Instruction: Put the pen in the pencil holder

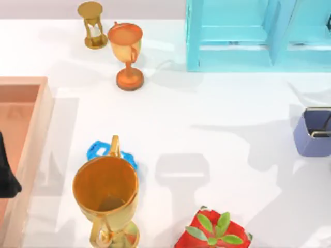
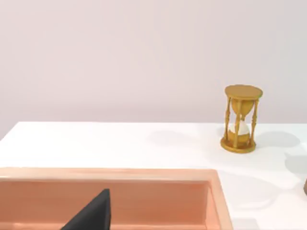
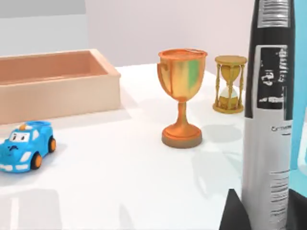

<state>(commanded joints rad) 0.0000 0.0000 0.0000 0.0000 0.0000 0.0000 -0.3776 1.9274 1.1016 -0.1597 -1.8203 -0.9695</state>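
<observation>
The pen fills the near side of the right wrist view, standing upright, black above and grey-white below with printed labels. My right gripper is shut on it, with a dark fingertip on either side of its lower part. The pencil holder, a small periwinkle-blue square cup with a dark inside, sits at the table's right edge in the top view. A thin dark line shows inside it. My left gripper is parked at the far left, over the peach tray.
A peach tray lies along the left edge. A large gold trophy and a blue toy car stand at front left. An orange goblet and an hourglass are at the back, with a turquoise shelf back right. A red plant pot is at the front.
</observation>
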